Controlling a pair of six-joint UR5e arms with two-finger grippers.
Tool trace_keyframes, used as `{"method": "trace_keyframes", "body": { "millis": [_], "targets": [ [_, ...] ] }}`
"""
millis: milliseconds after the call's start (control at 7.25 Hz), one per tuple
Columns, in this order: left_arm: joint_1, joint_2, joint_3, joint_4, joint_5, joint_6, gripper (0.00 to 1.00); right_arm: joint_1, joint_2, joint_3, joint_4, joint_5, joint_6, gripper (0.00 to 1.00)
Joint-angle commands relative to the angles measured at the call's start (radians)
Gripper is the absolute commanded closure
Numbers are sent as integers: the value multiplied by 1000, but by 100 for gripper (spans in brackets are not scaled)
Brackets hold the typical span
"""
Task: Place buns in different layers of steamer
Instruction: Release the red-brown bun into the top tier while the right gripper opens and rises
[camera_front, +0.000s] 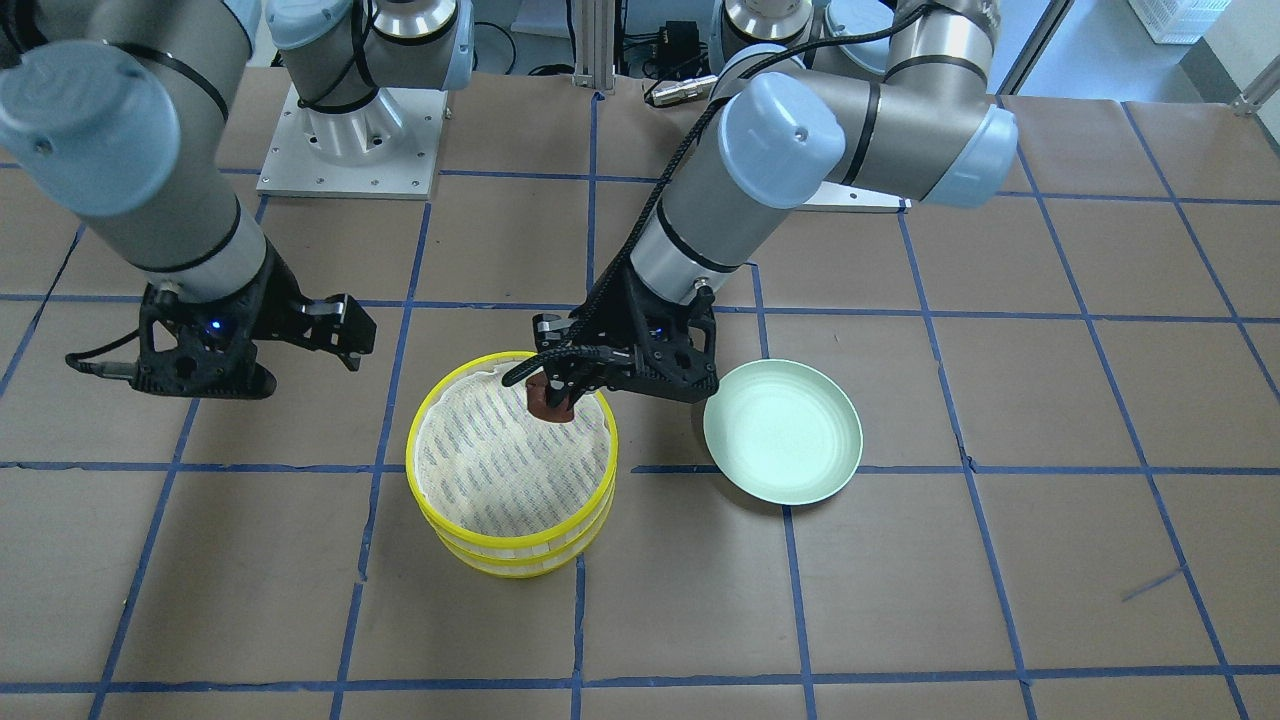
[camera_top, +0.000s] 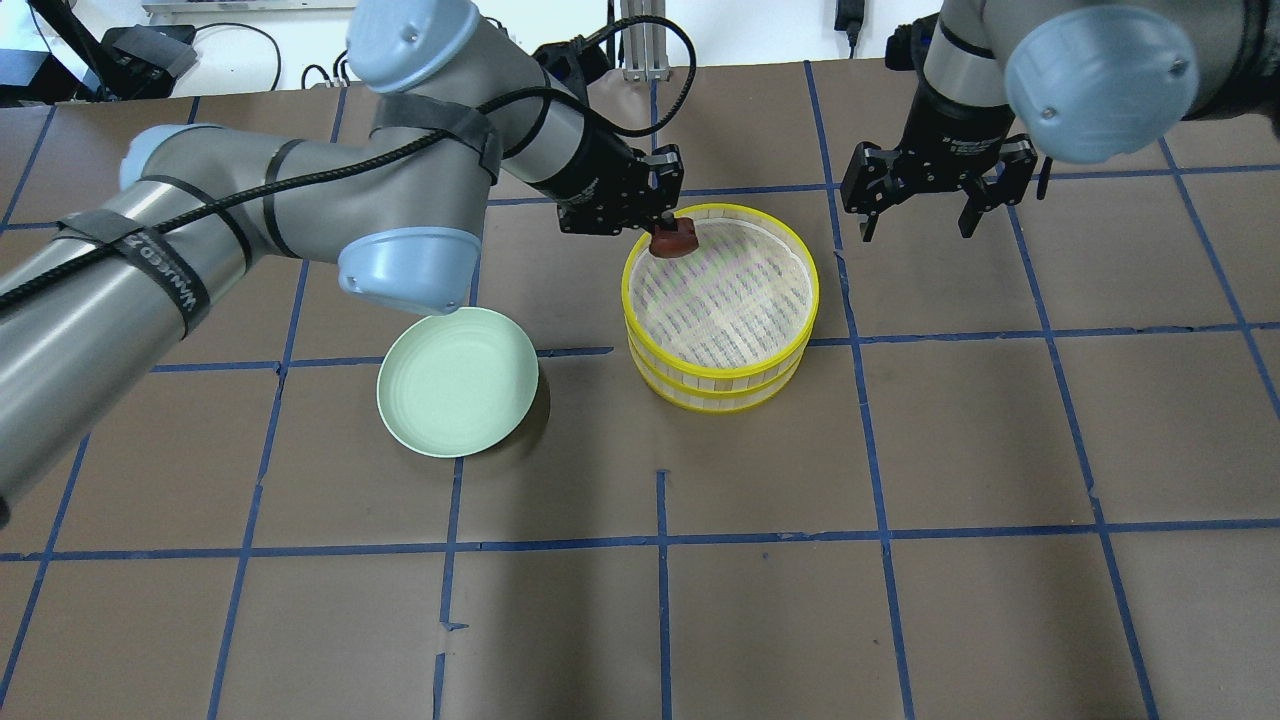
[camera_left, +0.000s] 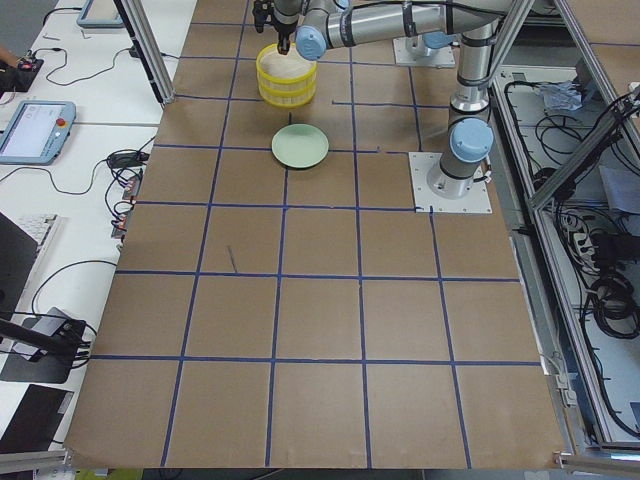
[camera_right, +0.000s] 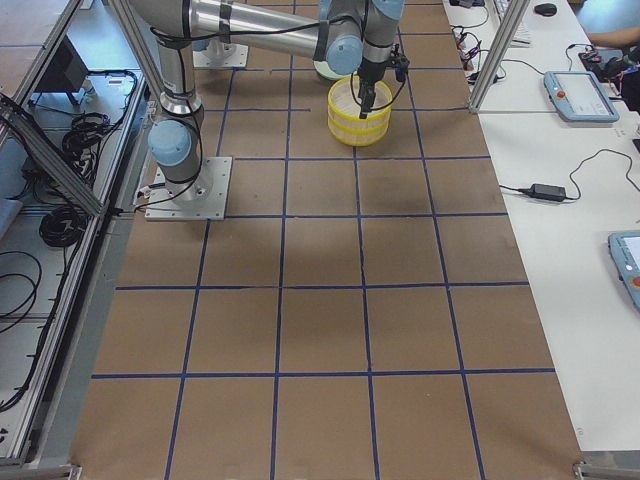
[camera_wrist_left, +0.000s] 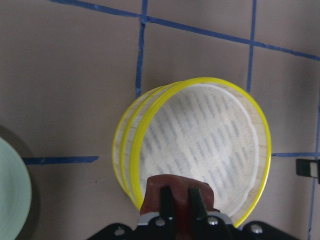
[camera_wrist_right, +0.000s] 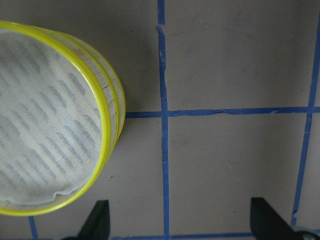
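Note:
Two yellow-rimmed steamer layers (camera_top: 722, 372) stand stacked; the top one's white cloth-lined bottom is bare. My left gripper (camera_top: 668, 230) is shut on the reddish-brown bun (camera_top: 676, 241) and holds it just over the top layer's rim on the robot's side, as the front view (camera_front: 548, 402) and left wrist view (camera_wrist_left: 176, 190) also show. The whitish bun is not in view. My right gripper (camera_top: 918, 230) is open and empty, hovering beside the stack; the stack's rim (camera_wrist_right: 108, 145) sits left of its fingers (camera_wrist_right: 97, 221).
An empty pale green plate (camera_top: 457, 380) lies on the table to the left of the steamer, close to the left arm's forearm. The table is brown paper with a blue tape grid (camera_top: 660, 540). Both arm bases stand at the robot's side.

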Motion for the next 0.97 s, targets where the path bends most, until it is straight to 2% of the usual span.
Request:
{"method": "trace_keyframes", "body": {
  "millis": [0,138,414,690,828],
  "targets": [
    [-30,-22,2,32,-3,-29,0,9,-91,-115,189,37,-3,0],
    [-28,-22,5,32,-2,-29,0,9,-120,-116,208,-7,-10,0],
    [-28,-10,14,34,6,-11,0,23,-142,-96,191,-10,0,0],
    [56,50,-12,-12,108,315,0,27,-141,-81,151,-14,8,0],
    [117,102,-9,-147,118,448,0,29,-137,-75,136,-12,12,1]
  ]
}}
